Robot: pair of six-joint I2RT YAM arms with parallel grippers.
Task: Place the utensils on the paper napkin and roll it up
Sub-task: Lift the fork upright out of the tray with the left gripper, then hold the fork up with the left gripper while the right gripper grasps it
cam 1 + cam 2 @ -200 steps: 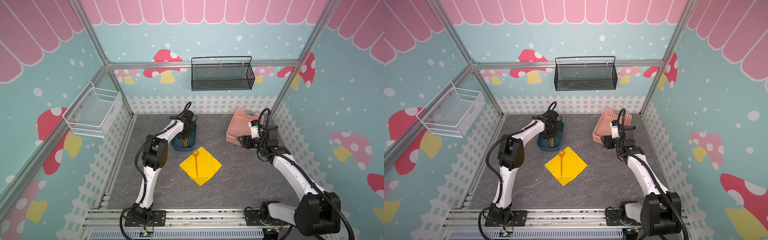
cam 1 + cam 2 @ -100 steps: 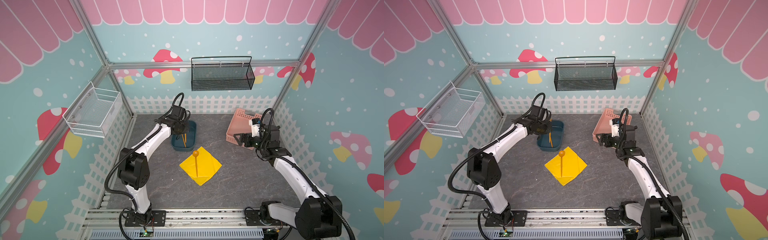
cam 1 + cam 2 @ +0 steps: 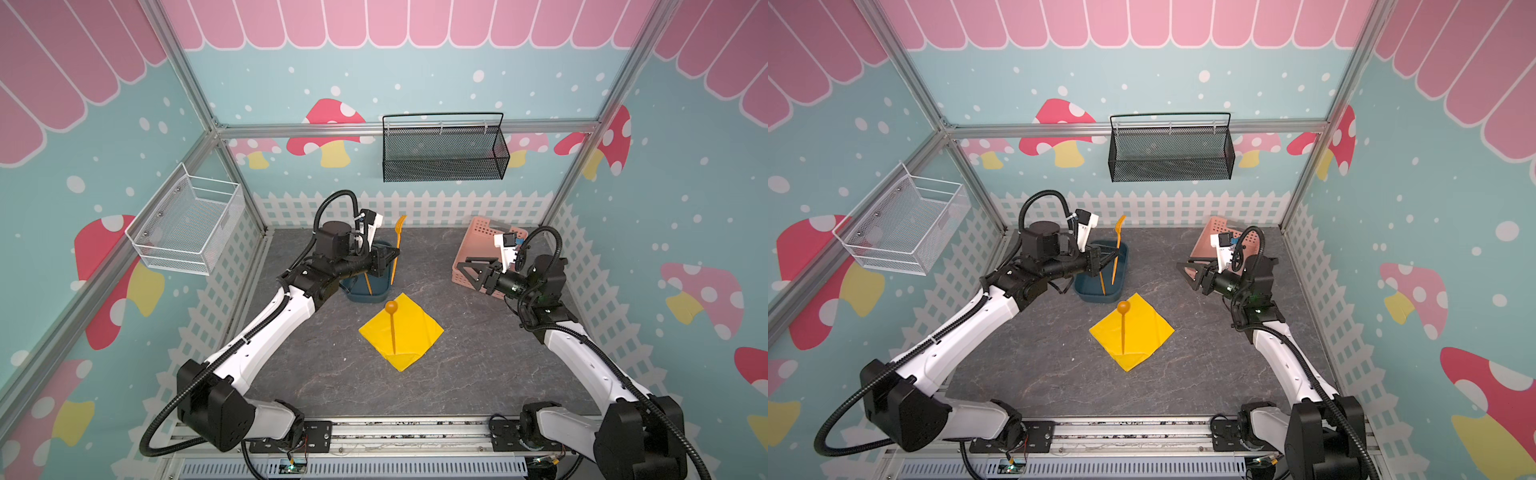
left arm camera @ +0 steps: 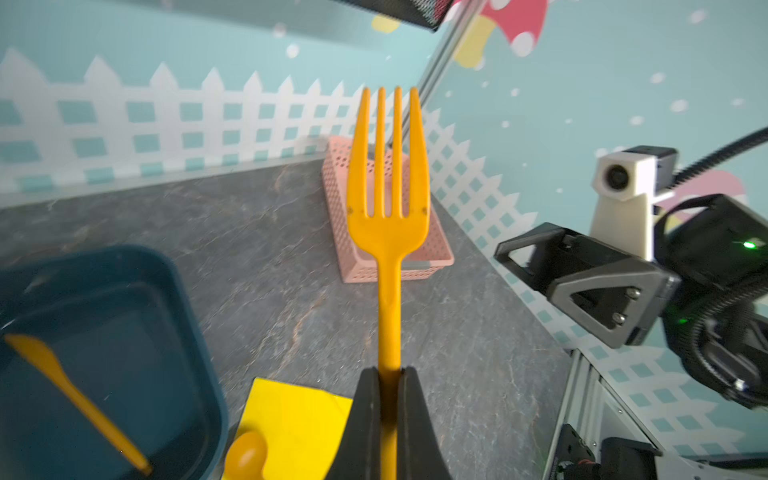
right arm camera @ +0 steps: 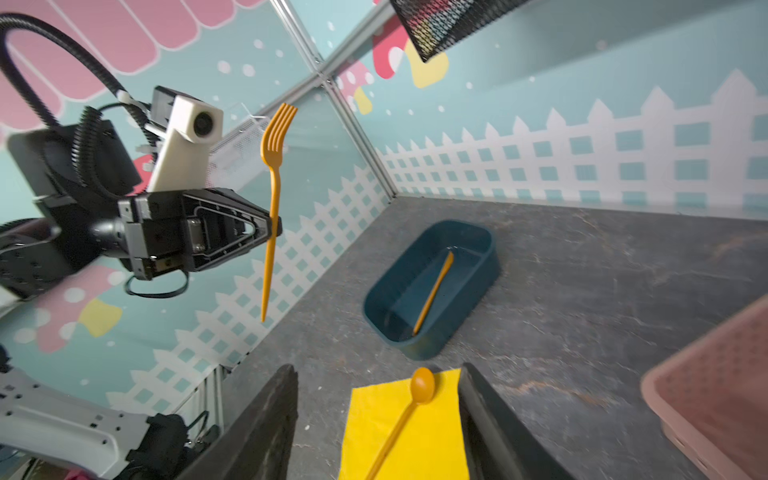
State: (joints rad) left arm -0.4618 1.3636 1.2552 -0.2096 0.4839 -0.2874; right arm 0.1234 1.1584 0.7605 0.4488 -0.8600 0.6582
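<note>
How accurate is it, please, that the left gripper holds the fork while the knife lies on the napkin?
The right wrist view shows the spoon on the napkin and the knife in the tub; the left gripper holds the fork.

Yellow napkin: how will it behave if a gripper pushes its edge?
Likely floppy: the napkin is a thin creased sheet, so it should buckle, not slide. Probably light; the spoon lying on it may pin it.
</note>
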